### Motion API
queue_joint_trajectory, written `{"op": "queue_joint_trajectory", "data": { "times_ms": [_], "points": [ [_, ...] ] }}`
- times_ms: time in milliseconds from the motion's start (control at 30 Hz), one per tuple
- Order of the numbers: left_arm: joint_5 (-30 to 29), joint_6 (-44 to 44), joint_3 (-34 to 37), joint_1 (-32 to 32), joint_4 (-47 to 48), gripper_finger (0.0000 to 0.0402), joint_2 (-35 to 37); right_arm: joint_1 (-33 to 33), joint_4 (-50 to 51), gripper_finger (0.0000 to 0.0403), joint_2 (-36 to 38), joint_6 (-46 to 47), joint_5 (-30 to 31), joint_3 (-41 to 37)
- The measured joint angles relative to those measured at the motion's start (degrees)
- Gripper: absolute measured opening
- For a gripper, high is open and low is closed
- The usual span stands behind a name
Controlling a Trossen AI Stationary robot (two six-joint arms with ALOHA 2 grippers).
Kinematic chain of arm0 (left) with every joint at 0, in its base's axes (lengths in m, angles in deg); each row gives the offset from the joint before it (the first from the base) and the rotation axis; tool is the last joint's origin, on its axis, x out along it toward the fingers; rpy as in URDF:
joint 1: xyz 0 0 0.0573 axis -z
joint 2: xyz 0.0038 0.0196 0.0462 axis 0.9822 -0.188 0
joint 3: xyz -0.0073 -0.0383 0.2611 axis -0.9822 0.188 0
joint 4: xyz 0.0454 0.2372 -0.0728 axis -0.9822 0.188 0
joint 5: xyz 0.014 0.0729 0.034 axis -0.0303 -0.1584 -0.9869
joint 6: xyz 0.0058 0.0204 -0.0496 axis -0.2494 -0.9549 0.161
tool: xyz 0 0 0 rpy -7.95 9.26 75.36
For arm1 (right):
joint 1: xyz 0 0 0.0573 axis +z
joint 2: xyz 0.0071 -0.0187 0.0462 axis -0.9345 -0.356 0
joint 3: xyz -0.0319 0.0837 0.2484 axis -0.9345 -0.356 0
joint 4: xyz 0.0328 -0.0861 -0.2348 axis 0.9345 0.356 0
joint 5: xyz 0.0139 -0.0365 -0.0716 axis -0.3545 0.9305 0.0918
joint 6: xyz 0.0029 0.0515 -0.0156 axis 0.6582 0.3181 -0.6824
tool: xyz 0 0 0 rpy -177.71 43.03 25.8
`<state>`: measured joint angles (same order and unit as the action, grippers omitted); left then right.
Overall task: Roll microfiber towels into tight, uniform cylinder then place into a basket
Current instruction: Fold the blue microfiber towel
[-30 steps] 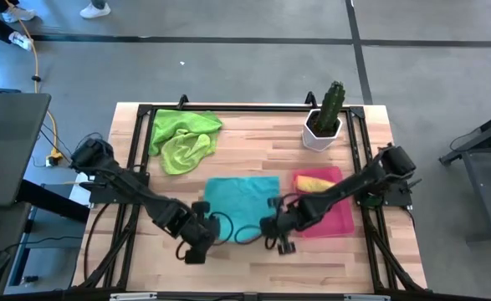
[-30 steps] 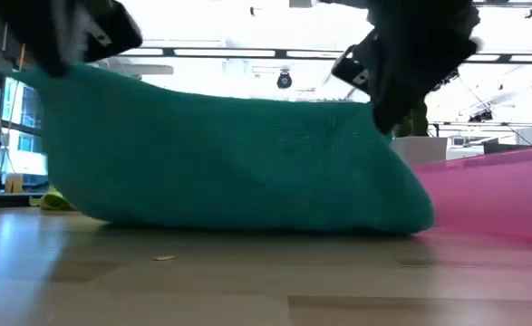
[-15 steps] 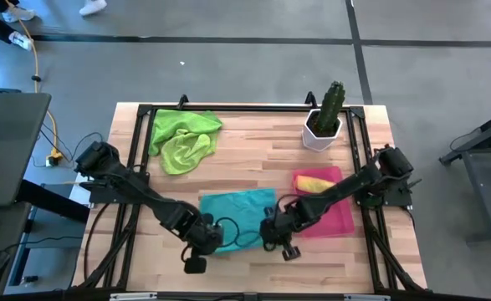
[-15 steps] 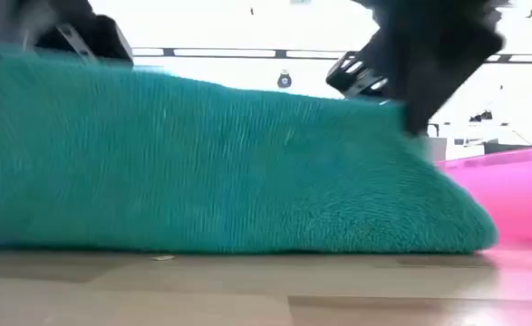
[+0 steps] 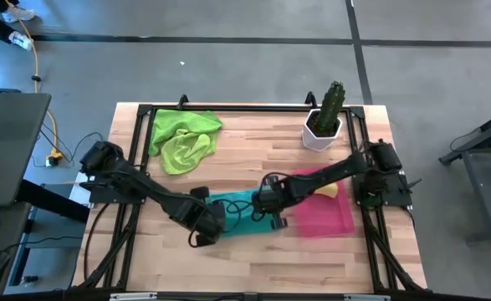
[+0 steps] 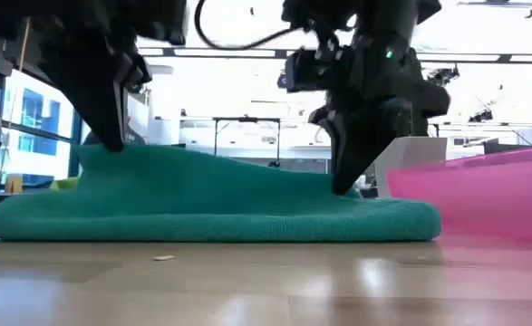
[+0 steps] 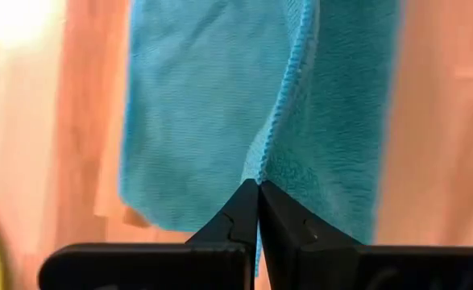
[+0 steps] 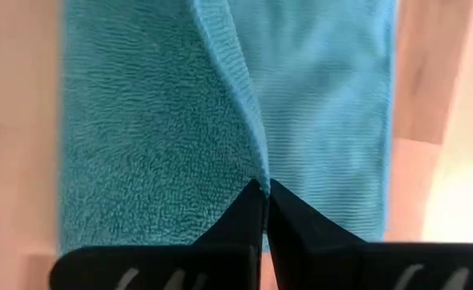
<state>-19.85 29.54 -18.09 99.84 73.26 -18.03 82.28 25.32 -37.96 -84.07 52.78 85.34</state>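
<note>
High view shows you the teal towel [image 5: 237, 213] folded into a narrow band on the table, its long axis running left to right, its right end just beside the pink basket [image 5: 333, 219]. Your left gripper [image 5: 205, 224] pinches the folded edge near the band's left end; your right gripper [image 5: 266, 203] pinches the same edge near the right end, fingertips pressed together on cloth in both wrist views. Both arms reach in low from their table sides, claws angled down. In the low view the towel's bottom layer lies flat, the held edge raised well above it, higher at the left. To roll it, you likely carry that edge across the short axis.
</note>
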Motion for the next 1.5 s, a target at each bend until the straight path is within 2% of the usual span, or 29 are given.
{"op": "queue_joint_trajectory", "data": {
  "times_ms": [367, 567, 900, 1000, 1200, 1367, 1500],
  "points": [
    [-1.4, 2.0, 0.0, -4.6, 4.2, 0.0000, -9.1, -3.5, 0.2, 0.0000, -0.5, -0.1, 2.9, 0.0],
    [-1.8, 2.0, 0.0, -5.8, 5.6, 0.0000, -9.5, -4.6, -0.2, 0.0000, -0.8, -1.3, 2.8, 0.0],
    [-12.1, 0.5, -1.3, -5.8, 9.3, 0.0000, -8.8, -6.6, -0.1, 0.0000, -0.8, -4.1, 6.6, 0.0],
    [-13.5, 0.4, -1.3, -5.9, 10.0, 0.0000, -8.8, -7.6, -0.2, 0.0000, -0.8, -4.1, 7.5, 0.0],
    [-13.3, 0.0, -1.3, -6.9, 9.9, 0.0000, -8.8, -9.2, -0.3, 0.0000, -0.8, -4.1, 7.3, 0.0],
    [-9.9, 1.6, -1.2, -8.1, 9.9, 0.0000, -8.8, -10.2, -0.5, 0.0000, -0.8, -4.5, 7.2, 0.0],
    [-9.9, 1.8, -1.2, -8.4, 9.9, 0.0000, -8.8, -10.8, -1.4, 0.0000, -0.8, -6.2, 7.2, 0.0]
  ]
}}
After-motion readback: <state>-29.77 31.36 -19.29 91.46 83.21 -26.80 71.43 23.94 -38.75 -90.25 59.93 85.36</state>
